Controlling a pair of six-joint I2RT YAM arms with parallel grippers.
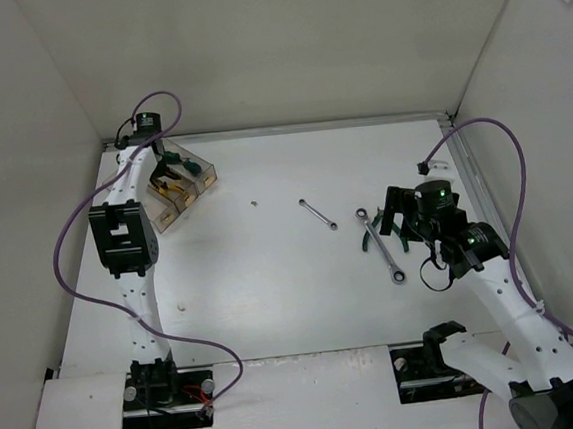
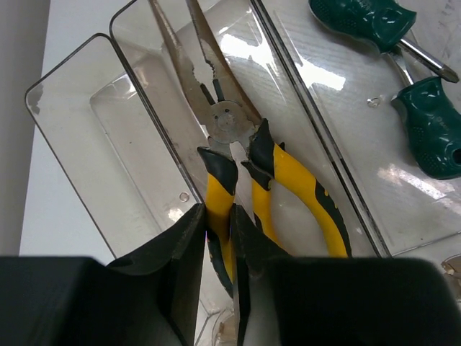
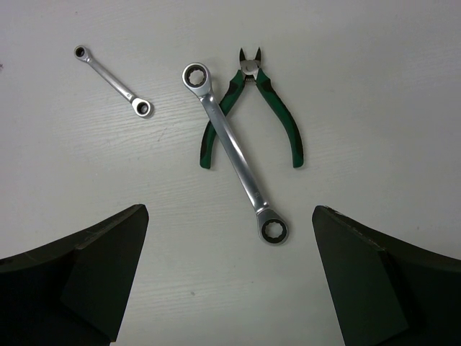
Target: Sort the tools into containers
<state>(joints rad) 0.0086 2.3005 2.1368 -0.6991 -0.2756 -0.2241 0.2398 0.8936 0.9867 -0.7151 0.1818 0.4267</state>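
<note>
The containers are three clear bins in a row, at the table's far left. Yellow-handled pliers lie along the middle bin, and my left gripper is shut on one of their handles. Two green-handled screwdrivers lie in the right-hand bin; the left-hand one holds nothing. My right gripper hovers open above the table, close to a large silver wrench. That wrench lies across green-handled cutters. A small wrench lies apart to the left.
White walls close in the table on three sides. In the top view the large wrench and small wrench lie mid-table, right of centre. A tiny dark speck sits between them and the bins.
</note>
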